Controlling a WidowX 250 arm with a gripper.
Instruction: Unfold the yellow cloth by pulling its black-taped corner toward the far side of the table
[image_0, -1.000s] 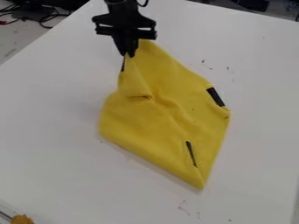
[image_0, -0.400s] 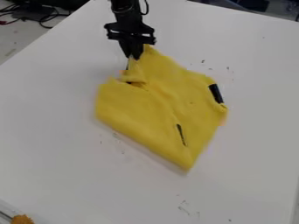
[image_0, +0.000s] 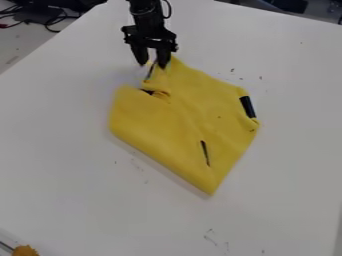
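Cam view: blk 2-finger gripper (image_0: 151, 59) hangs at the far side, a bit L of ctr, over the far corner of a yellow cloth (image_0: 180, 117). Its fingers are apart w/ a clear gap, not clamped on the fabric; the R finger overlaps the cloth's far tip in this view, the L one is just off its edge. Can't tell if either actually touches. The spot makes sense for handling fabric: prob. a corner is easier to pinch than the flat middle, & the downward pose lets the fingertips straddle a thin edge. Cloth lies approx. diamond-shaped on the white table (image_0: 73, 145), mid-scene & slightly far, one corner pointing near, another toward the gripper. Its far-L edge has a notch & small fold (image_0: 159, 93), w/ a dark bit showing there, so that part is prob. bunched rather than flat; the rest is spread fairly flat, w/ shallow wrinkles, presumably b/c the tabletop bears it all over. A blk patch (image_0: 248, 106) sits at the R edge, a thin dark strip (image_0: 205, 153) nearer the near corner. Also: an orange-yellow item (image_0: 25, 250) at the near-L corner, well apart from the cloth, & cables (image_0: 57, 20) beyond the table, far L.
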